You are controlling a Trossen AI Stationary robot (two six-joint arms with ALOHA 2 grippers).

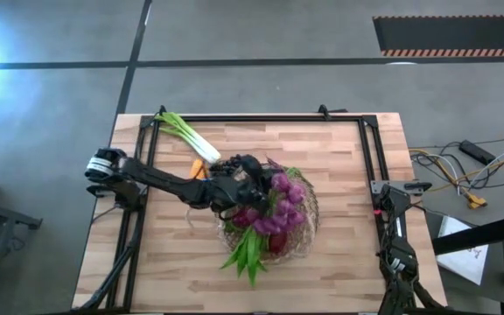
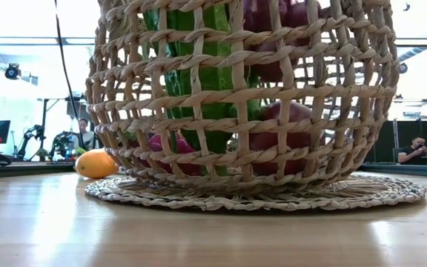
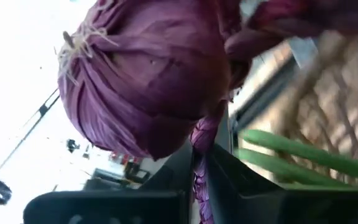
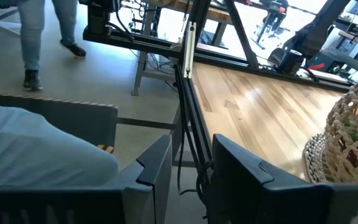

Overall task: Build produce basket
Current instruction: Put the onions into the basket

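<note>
The wicker basket (image 1: 310, 229) (image 2: 236, 111) stands at mid-table, holding long green leaves (image 1: 248, 249), red pieces and a purple bunch (image 1: 285, 203). My left gripper (image 1: 254, 179) (image 3: 199, 160) reaches level from the table's left to the basket's far-left rim and is shut on the purple bunch; a purple bulb (image 3: 142, 81) shows just beyond its fingertips. A white-green leek (image 1: 187, 136) and an orange piece (image 1: 197, 168) (image 2: 96, 164) lie on the table left of the basket. My right gripper (image 1: 394, 189) (image 4: 191, 171) waits near the right edge, open on nothing. My left gripper pinches the purple bunch's thin braided stalk (image 3: 200, 138) between its two fingers, just below a bulb. The fingers come level from the table's left. The bulbs of the bunch lie spread over the produce at the basket's top (image 1: 287, 210).
A black frame (image 1: 261, 118) runs around the tabletop's far and side edges. Bare wood lies near the front edge and to the basket's right. In the room beyond the table, people show (image 4: 42, 37) (image 2: 419, 148), with cables on the floor at the right (image 1: 449, 171).
</note>
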